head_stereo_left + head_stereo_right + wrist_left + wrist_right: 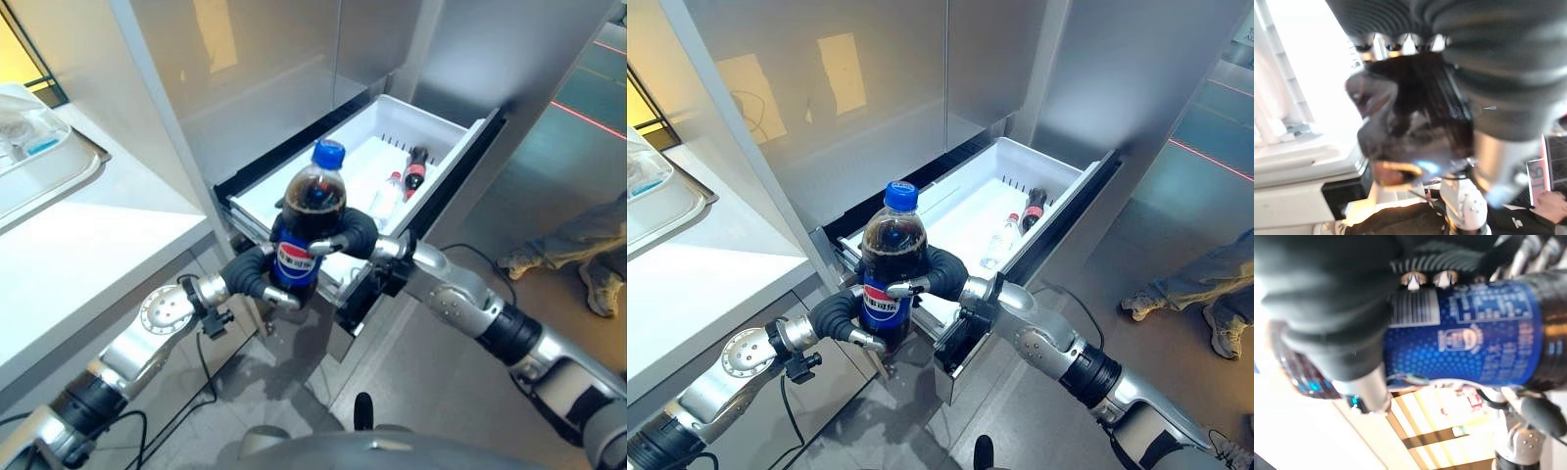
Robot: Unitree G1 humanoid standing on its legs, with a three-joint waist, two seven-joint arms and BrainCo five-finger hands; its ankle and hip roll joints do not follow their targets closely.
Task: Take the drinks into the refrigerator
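The cola bottle (308,233) stands upright between the left hand (257,275) and the right hand (351,238), just before the open drawer (257,201) of the refrigerator (294,78). In the drawer lie two small bottles (402,180) — side by side, near its right wall. A counter (88,235) is to the left; a person's legs (578,245) far right.

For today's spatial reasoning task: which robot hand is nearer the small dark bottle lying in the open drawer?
Right. The right hand grips the cola bottle on the side facing the small dark bottle; the left hand grips the far side.
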